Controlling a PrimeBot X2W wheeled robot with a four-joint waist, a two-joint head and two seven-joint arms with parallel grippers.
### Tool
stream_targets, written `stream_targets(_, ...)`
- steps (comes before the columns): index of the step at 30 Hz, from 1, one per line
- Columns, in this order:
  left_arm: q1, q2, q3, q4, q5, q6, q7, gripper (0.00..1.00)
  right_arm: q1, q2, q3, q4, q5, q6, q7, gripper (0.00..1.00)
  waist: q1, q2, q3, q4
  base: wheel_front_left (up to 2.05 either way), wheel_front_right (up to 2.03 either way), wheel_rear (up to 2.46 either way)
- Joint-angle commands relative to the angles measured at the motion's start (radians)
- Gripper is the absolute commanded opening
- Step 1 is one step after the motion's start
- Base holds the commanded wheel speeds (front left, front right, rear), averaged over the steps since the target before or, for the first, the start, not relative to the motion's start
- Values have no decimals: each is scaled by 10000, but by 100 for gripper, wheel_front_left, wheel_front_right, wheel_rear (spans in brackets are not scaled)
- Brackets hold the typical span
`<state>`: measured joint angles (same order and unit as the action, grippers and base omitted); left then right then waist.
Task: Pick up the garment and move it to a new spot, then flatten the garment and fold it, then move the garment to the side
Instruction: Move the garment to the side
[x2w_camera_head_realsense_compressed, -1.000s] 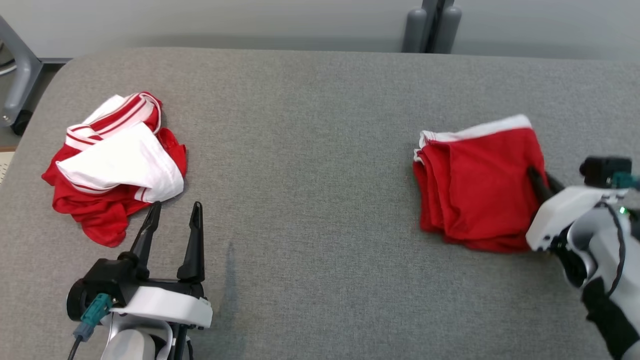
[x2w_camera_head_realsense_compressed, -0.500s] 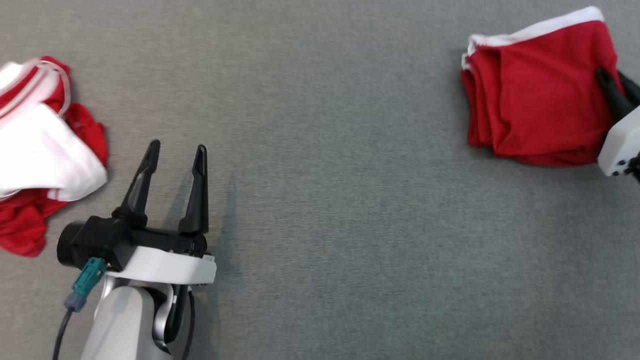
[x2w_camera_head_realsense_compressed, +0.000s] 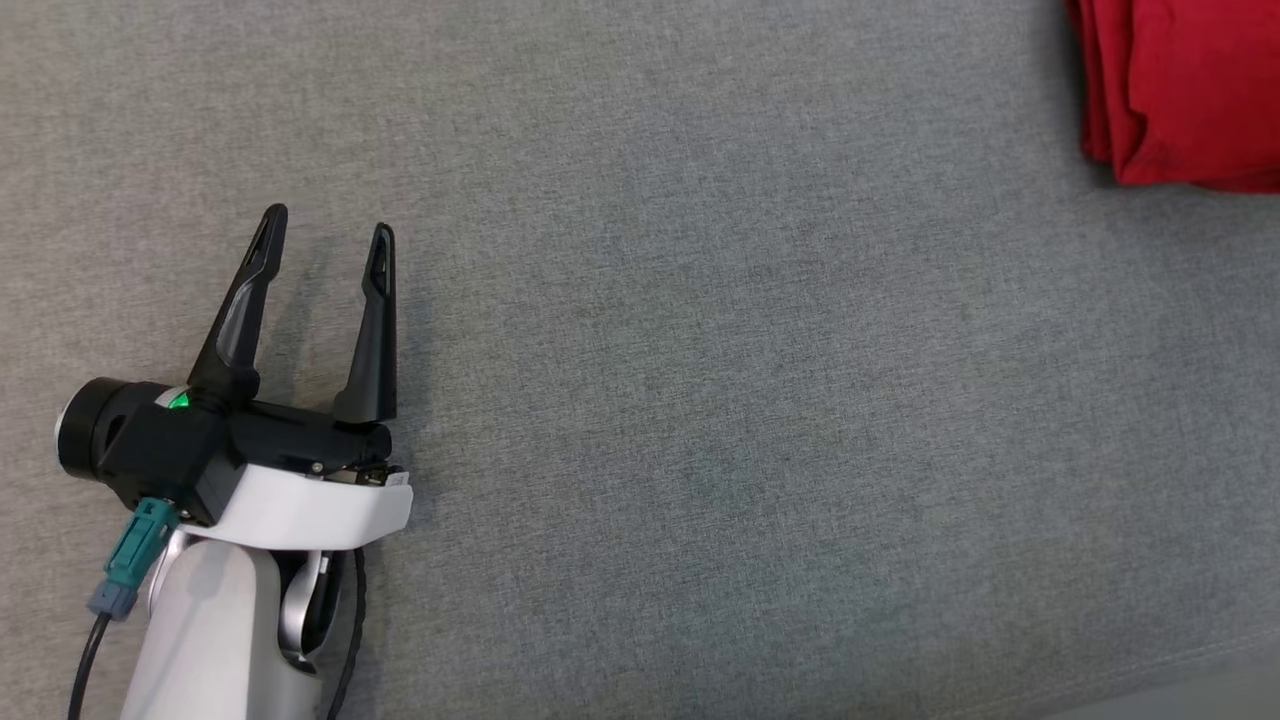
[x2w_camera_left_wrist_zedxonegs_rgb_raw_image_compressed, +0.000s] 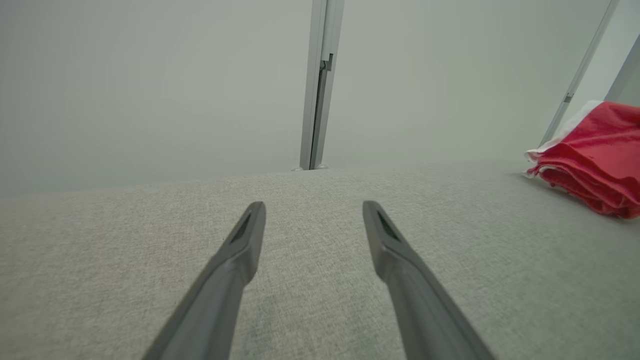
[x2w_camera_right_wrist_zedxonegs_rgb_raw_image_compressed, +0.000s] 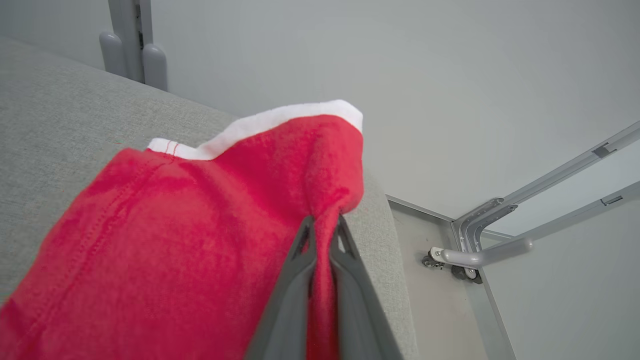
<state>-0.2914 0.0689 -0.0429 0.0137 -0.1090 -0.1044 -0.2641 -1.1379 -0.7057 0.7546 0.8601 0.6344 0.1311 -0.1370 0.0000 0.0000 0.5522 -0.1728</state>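
Observation:
The folded red garment (x2w_camera_head_realsense_compressed: 1190, 90) with a white band lies on the grey padded table (x2w_camera_head_realsense_compressed: 700, 400), cut off by the top right corner of the head view. In the right wrist view my right gripper (x2w_camera_right_wrist_zedxonegs_rgb_raw_image_compressed: 324, 225) is shut on a pinched-up fold of the garment (x2w_camera_right_wrist_zedxonegs_rgb_raw_image_compressed: 200, 225) close to the table's edge. Low at the left of the head view, my left gripper (x2w_camera_head_realsense_compressed: 328, 225) rests open over bare fabric, nothing between its fingers. The left wrist view shows that same gripper (x2w_camera_left_wrist_zedxonegs_rgb_raw_image_compressed: 314, 207) open, with the garment (x2w_camera_left_wrist_zedxonegs_rgb_raw_image_compressed: 595, 160) far off to its right.
The table's edge (x2w_camera_right_wrist_zedxonegs_rgb_raw_image_compressed: 395, 280) runs just beside the held fold, with floor and a metal frame on a caster (x2w_camera_right_wrist_zedxonegs_rgb_raw_image_compressed: 475, 255) beyond it. A grey post (x2w_camera_left_wrist_zedxonegs_rgb_raw_image_compressed: 317, 85) stands behind the far edge. The table's near edge (x2w_camera_head_realsense_compressed: 1200, 690) shows at the bottom right.
The head camera has tilted down and closer, so the crumpled red-and-white garment at the left has left the picture. The folded garment has slid right, away from the left gripper, still held by the right gripper.

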Motion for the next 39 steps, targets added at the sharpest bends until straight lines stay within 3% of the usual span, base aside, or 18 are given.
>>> stream_targets(1,-86,41,36,-125,75,-37,1,100,-260,-135,102,-18,116,-6,23,0,0,0,123,-90,0,0,0)
stream_targets(11,75,1,73,-301,108,-33,1,100,-1022,-276,450,523,98,-6,-30,0,0,0,383,3,0,0,0)
stream_targets(12,67,-1,83,-284,98,-36,1,100,-1049,-267,490,573,55,-6,-35,17,0,0,397,19,0,0,0)
stream_targets(13,64,-5,94,-270,90,-40,3,100,-1096,-269,501,641,3,-4,-110,47,0,0,405,32,0,0,0)
stream_targets(14,68,-13,85,-267,90,-40,1,100,-1124,-261,504,740,4,-6,-157,100,0,0,408,50,0,0,0)
stream_targets(22,112,-49,230,-167,-12,-21,1,100,-1300,-107,616,1311,-149,-6,-668,100,0,0,182,137,0,0,0)
stream_targets(29,396,-94,322,-75,-153,60,1,100,-1144,44,584,1102,-181,-4,-1154,100,0,0,-568,332,0,0,0)
stream_targets(33,825,-119,547,-2,-333,156,1,100,-715,451,148,447,-58,-4,-1289,100,0,0,-1348,443,0,0,0)
stream_targets(39,1517,-149,935,94,-565,239,3,100,757,1009,-1471,-1387,-410,-4,-1290,100,0,0,-2270,655,0,0,0)
